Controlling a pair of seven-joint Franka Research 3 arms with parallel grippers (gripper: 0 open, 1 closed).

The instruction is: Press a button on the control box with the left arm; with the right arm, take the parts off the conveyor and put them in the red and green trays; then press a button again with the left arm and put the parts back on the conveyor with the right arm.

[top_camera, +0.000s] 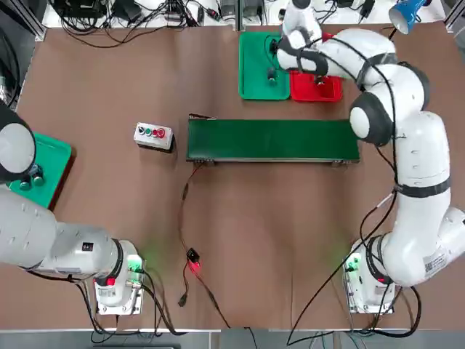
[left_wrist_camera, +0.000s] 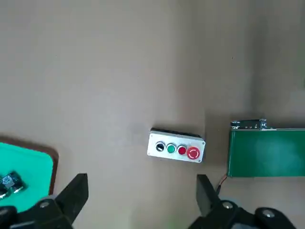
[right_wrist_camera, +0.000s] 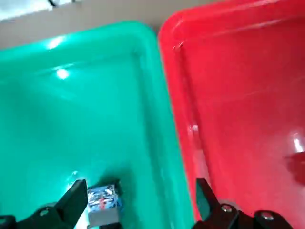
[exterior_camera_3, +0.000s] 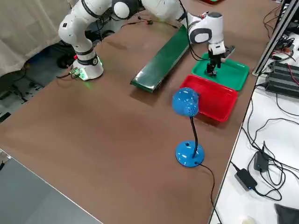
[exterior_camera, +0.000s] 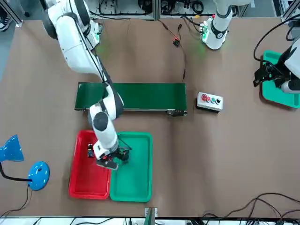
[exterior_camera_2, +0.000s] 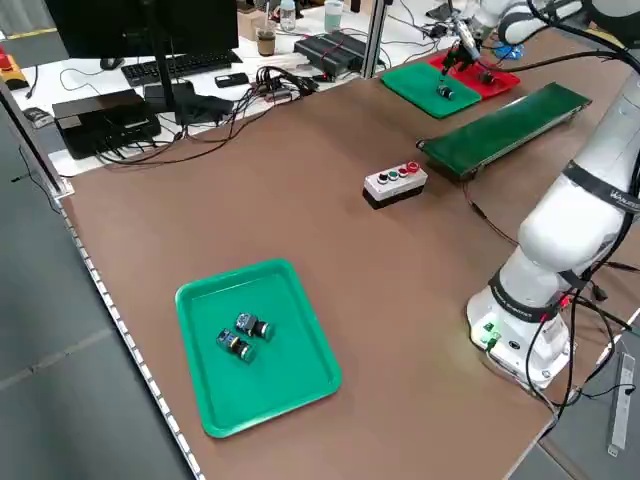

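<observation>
My right gripper hangs open low over the green tray, which stands beyond the conveyor. One small dark part lies on that tray's floor between the spread fingers, close to one of them and free of both. A second part rests in the red tray alongside. The belt carries nothing. My left gripper is open and holds nothing. It hovers above the table's left side, high over the control box.
A green tray lies at the table's left edge with small dark-green round pieces in it. A blue desk lamp stands beyond the red tray. A thin cable runs from the conveyor toward the arm bases.
</observation>
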